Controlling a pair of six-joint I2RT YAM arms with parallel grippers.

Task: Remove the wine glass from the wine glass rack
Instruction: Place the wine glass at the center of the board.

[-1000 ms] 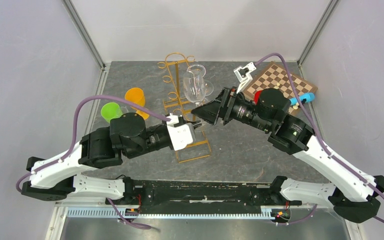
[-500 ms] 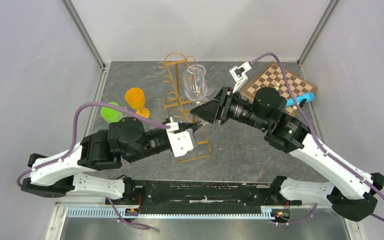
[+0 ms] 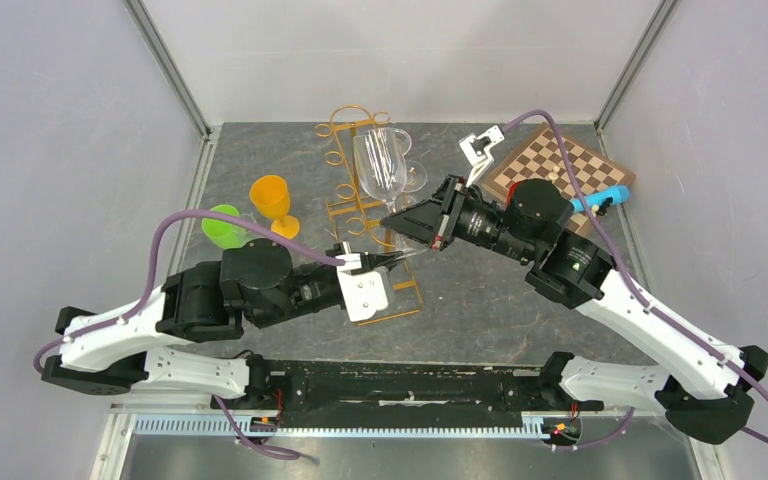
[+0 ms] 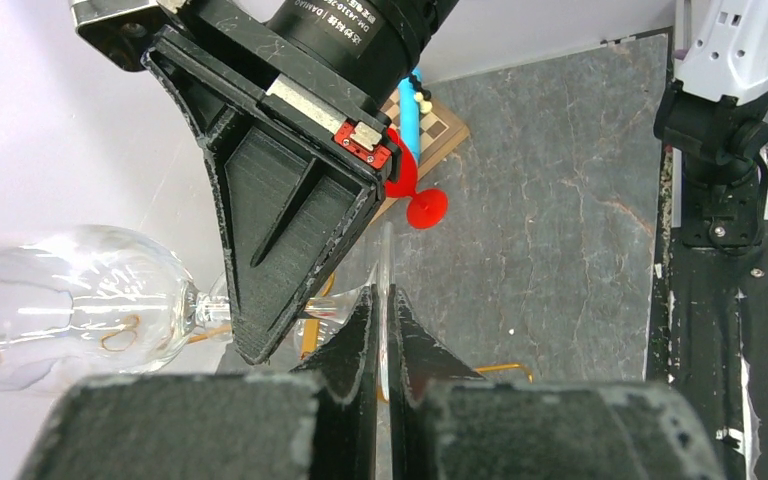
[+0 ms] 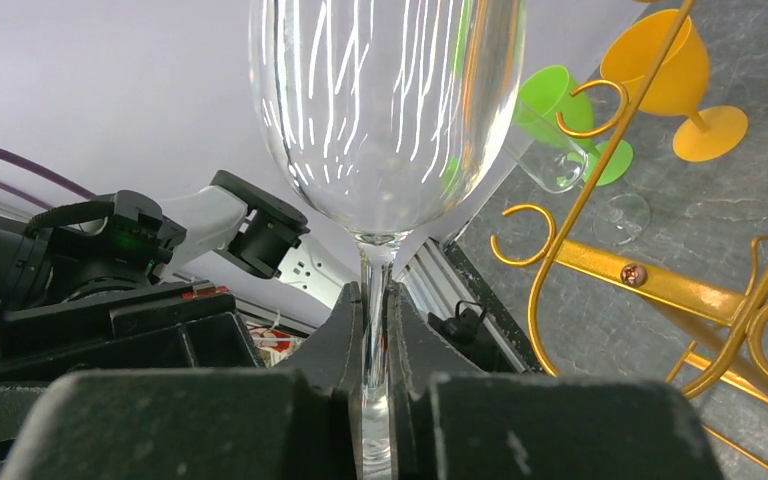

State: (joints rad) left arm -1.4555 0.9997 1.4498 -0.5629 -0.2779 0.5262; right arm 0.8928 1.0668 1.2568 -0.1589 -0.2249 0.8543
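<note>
right hand [image 5: 376, 312]: clamps wine glass [image 5: 385, 110] stem | left hand [image 4: 381, 312]: apparently pinches foot

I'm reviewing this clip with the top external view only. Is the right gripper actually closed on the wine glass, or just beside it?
Observer: Closed. The right wrist view shows the right gripper shut on the stem of the wine glass, just below the bowl.
Operator: And the left gripper? From above I can't tell what it has.
Observer: The left wrist view shows the left gripper pinching the thin edge of the glass's foot.
Operator: Is any rack wire around the stem?
Observer: None shows in the right wrist view. The gold hooks of the wine glass rack lie off to one side of the bowl, apart from it.
</note>
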